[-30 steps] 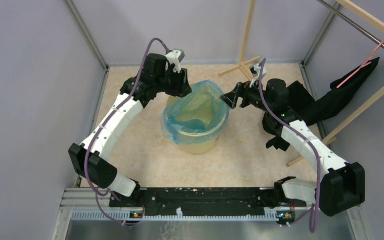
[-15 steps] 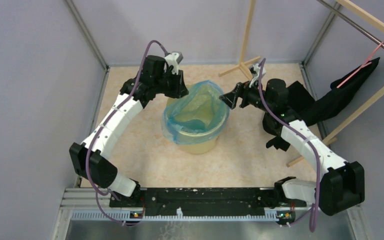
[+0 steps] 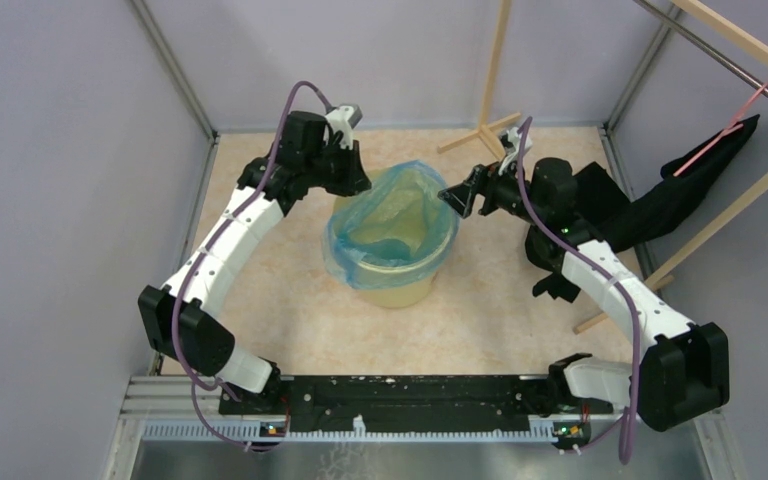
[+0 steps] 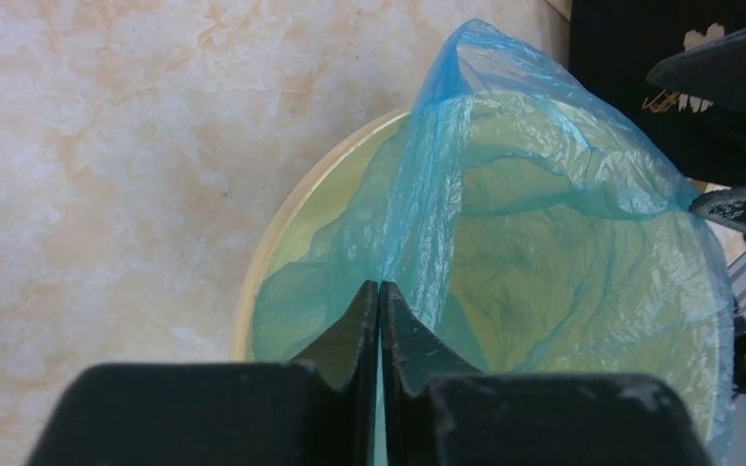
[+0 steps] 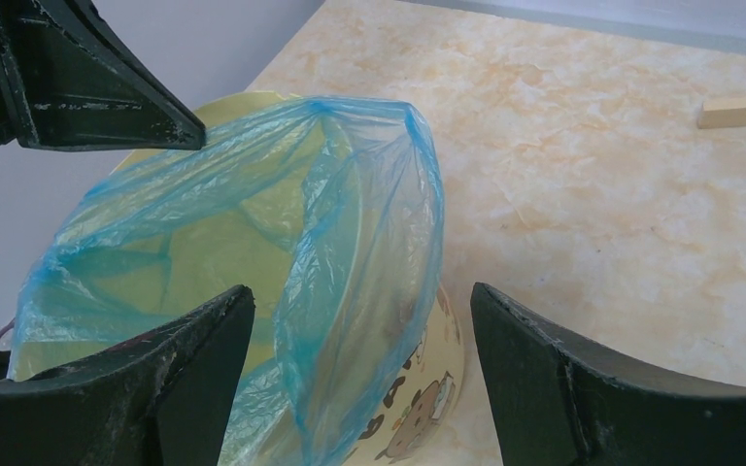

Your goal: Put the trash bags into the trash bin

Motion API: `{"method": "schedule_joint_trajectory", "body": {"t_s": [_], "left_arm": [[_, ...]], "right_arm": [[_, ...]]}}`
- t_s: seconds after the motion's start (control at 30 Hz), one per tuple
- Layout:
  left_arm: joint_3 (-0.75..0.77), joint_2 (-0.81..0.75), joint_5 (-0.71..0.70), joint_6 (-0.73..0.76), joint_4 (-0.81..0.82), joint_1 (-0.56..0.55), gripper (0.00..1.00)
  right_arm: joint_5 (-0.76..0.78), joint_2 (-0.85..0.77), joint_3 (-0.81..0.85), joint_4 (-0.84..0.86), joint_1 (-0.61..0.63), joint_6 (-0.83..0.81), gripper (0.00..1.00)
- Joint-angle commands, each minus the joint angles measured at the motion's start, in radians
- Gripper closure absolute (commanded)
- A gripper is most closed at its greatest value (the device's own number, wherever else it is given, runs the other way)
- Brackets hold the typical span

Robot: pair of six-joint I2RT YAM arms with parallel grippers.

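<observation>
The pale-yellow trash bin (image 3: 396,286) stands mid-table with the light-blue trash bag (image 3: 390,215) lining it; the film is draped over the near-left rim and peaks upward at the back. My left gripper (image 3: 363,185) is at the bin's far-left rim. In the left wrist view it (image 4: 379,287) is shut, and a fold of the bag (image 4: 563,223) runs down into its tips above the bin's rim (image 4: 282,243). My right gripper (image 3: 455,197) is open at the bin's right side. In the right wrist view it (image 5: 359,379) straddles the bag's standing edge (image 5: 369,252) and the bin wall (image 5: 427,398).
A black cloth (image 3: 660,200) hangs from a wooden rack at the right, behind my right arm. A wooden stand (image 3: 490,90) rises at the back, with its foot (image 5: 738,110) on the table. Frame walls enclose the table on three sides.
My left gripper has closed on the bag's fold at the far-left rim and dipped slightly. The right gripper has stayed open and hardly moved.
</observation>
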Motion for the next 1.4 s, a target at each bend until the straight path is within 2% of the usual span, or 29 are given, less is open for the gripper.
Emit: {"method": "schedule_joint_trajectory", "body": {"t_s": [0.0,0.03,0.2,0.43,0.67,0.83,1.0,1.17,1.27,1.33,1.37], "left_arm": [[0.0,-0.037,0.012,0.005,0.047,0.013,0.97],[0.001,-0.041,-0.005,0.005,0.05,0.016,1.0],[-0.004,-0.055,-0.109,-0.012,0.081,0.051,1.0],[-0.028,-0.051,-0.103,-0.051,0.172,0.115,1.0],[-0.065,0.007,-0.016,-0.1,0.228,0.207,1.0],[-0.138,0.047,0.163,-0.172,0.334,0.271,1.0],[-0.143,0.122,0.252,-0.195,0.364,0.285,1.0],[-0.239,0.136,0.279,-0.24,0.438,0.287,1.0],[-0.232,0.119,0.231,-0.213,0.342,0.298,1.0],[-0.219,0.06,0.118,-0.191,0.269,0.319,0.98],[-0.217,0.016,0.05,-0.187,0.235,0.331,0.87]], "right_arm": [[-0.012,-0.006,-0.005,0.044,-0.011,0.002,0.18],[-0.012,-0.007,-0.004,0.045,-0.011,0.002,0.18],[-0.015,0.003,-0.003,0.047,-0.011,0.002,0.18],[-0.02,0.01,-0.002,0.053,-0.011,0.005,0.19],[-0.026,0.02,-0.001,0.06,-0.011,0.009,0.19],[-0.032,0.024,-0.004,0.067,-0.011,0.011,0.2],[-0.045,0.037,-0.001,0.076,-0.011,0.018,0.27],[-0.048,0.038,-0.001,0.078,-0.011,0.021,0.27],[-0.042,0.035,0.0,0.07,-0.011,0.018,0.27],[-0.041,0.032,0.004,0.062,-0.011,0.013,0.27],[-0.041,0.031,0.007,0.056,-0.011,0.011,0.27]]}}
